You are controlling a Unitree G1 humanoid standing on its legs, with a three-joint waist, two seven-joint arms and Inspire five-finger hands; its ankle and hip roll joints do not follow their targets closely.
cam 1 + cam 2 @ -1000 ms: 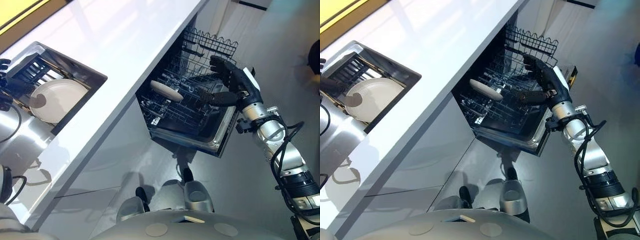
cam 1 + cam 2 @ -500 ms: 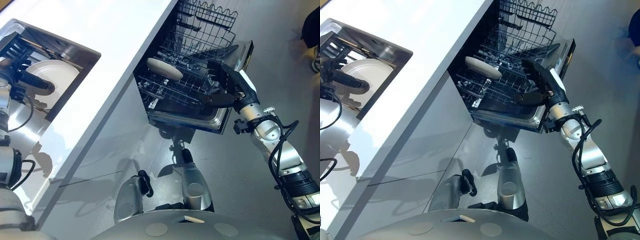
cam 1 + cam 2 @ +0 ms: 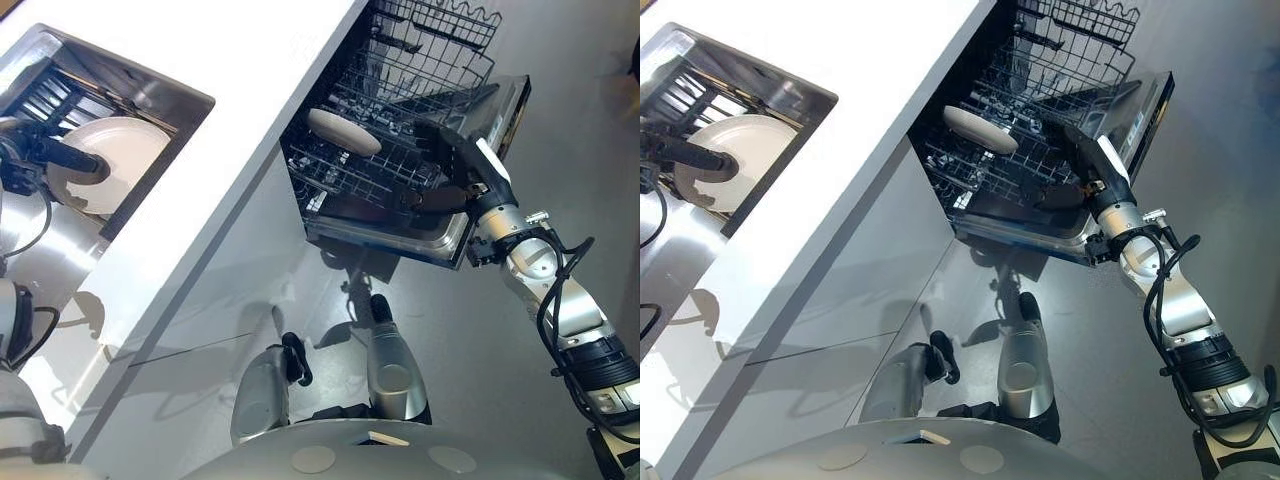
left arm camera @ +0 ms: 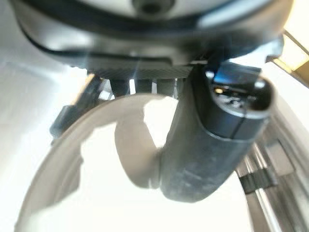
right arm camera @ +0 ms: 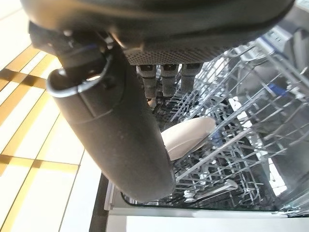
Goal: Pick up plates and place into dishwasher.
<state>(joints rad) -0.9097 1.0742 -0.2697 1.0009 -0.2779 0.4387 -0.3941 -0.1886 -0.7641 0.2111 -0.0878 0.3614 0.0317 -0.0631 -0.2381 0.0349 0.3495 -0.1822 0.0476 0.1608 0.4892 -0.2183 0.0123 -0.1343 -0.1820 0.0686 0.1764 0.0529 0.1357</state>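
Observation:
A white plate (image 3: pixel 120 165) leans in the sink (image 3: pixel 160 88) at the left. My left hand (image 3: pixel 35 160) is at its near rim, with the thumb (image 4: pixel 212 135) stretched over the plate's (image 4: pixel 120 203) face and casting a shadow on it. Its straight fingers reach past the rim. A second white plate (image 3: pixel 343 130) stands on edge in the dishwasher's lower rack (image 3: pixel 395 175). My right hand (image 3: pixel 465 170) hovers open at that rack's front edge, apart from this plate (image 5: pixel 190 133) and holding nothing.
A dark slatted drainer (image 3: pixel 45 95) sits in the sink behind the plate. The white counter (image 3: pixel 240 90) runs between sink and dishwasher. The upper wire rack (image 3: pixel 435 45) is pulled out, and the open door (image 3: pixel 505 105) lies beside my right hand.
The camera has shifted. My left hand came in over the sink plate, its thumb now across the plate's face. My right hand drew back from above the rack to its front edge.

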